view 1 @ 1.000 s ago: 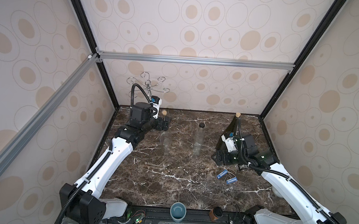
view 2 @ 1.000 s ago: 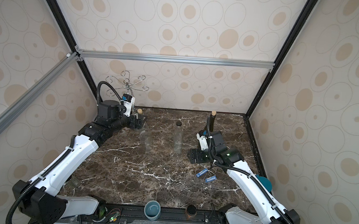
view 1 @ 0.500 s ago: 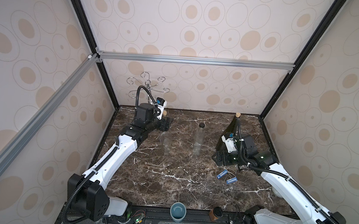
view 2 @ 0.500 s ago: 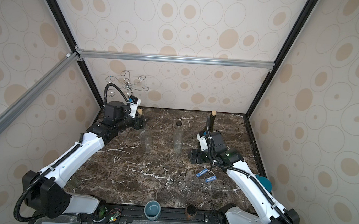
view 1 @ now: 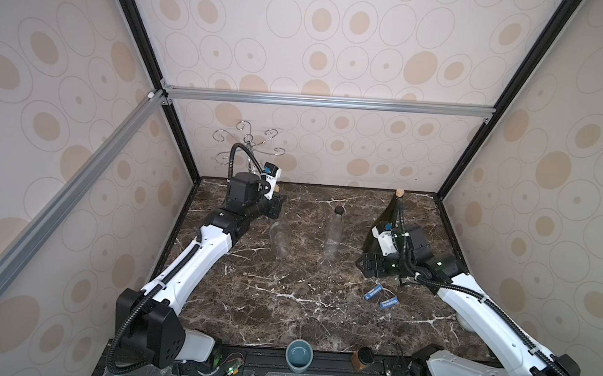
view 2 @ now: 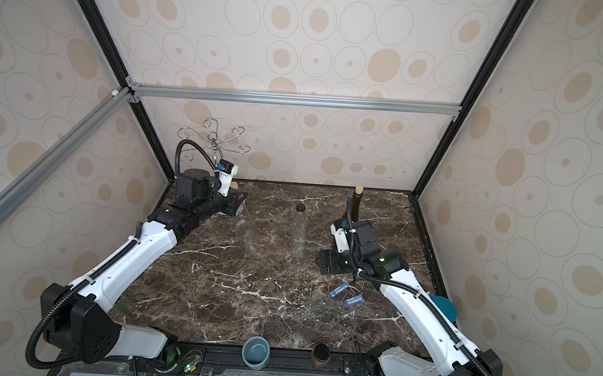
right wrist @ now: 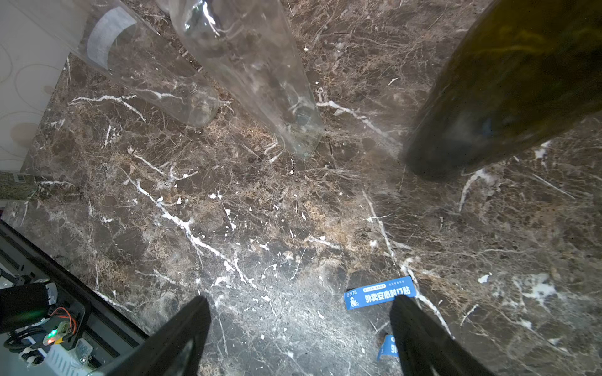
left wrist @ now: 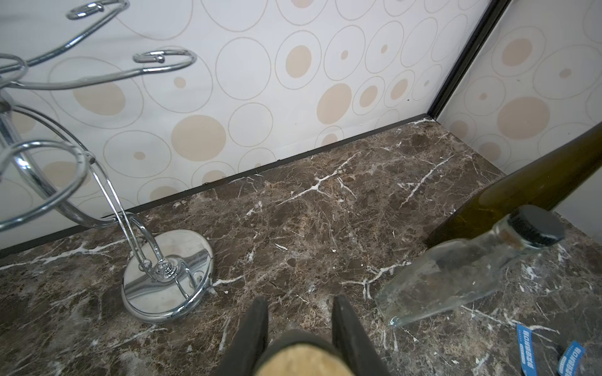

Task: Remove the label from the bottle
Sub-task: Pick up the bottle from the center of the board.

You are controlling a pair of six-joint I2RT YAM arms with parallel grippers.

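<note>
Clear bottle stands rear-L on table, long axis approx. vertical, cork up. L gripper is clamped on bottle top at cork. R gripper has jaws wide, empty, over blue stickers. White label is on bottle wall, visible in R wrist view only.

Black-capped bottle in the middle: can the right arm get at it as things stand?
Probably yes. The right gripper is open and empty, and bare table lies between it and the black-capped bottle. The dark bottle stands off to the side. The left gripper is shut on the corked bottle.
</note>
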